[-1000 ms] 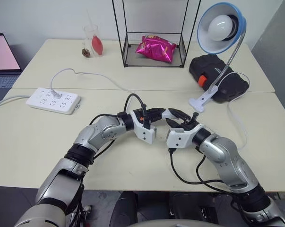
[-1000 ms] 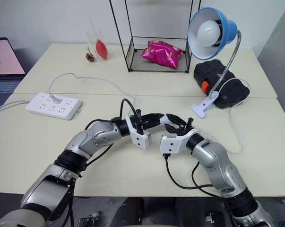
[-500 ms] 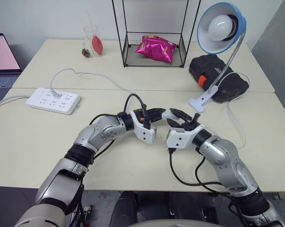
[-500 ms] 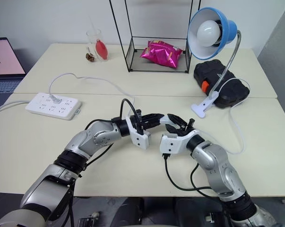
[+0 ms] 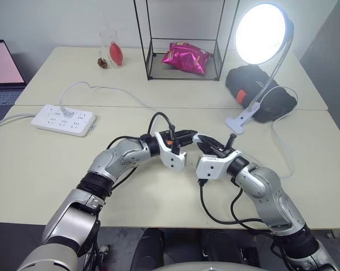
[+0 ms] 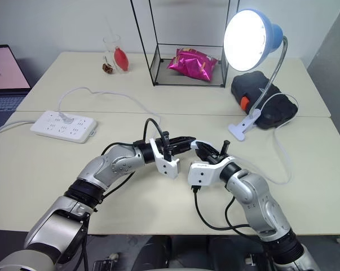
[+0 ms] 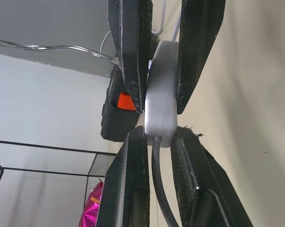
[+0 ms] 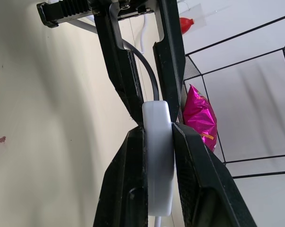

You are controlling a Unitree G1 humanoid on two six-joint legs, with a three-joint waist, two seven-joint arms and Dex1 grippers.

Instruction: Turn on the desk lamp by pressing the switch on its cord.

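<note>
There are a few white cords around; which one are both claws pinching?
The lamp cord's switch: left claw and right claw both clamp it above the table. The power strip cord lies untouched.

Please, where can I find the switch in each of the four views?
Left eye: switch at centre, between the pincer tips.
Right eye: at centre, same spot.
Left wrist: middle, clamped by both pincers.
Right wrist: lower middle, clamped likewise.
Shared landmark: pink bag in the wire rack.
</note>
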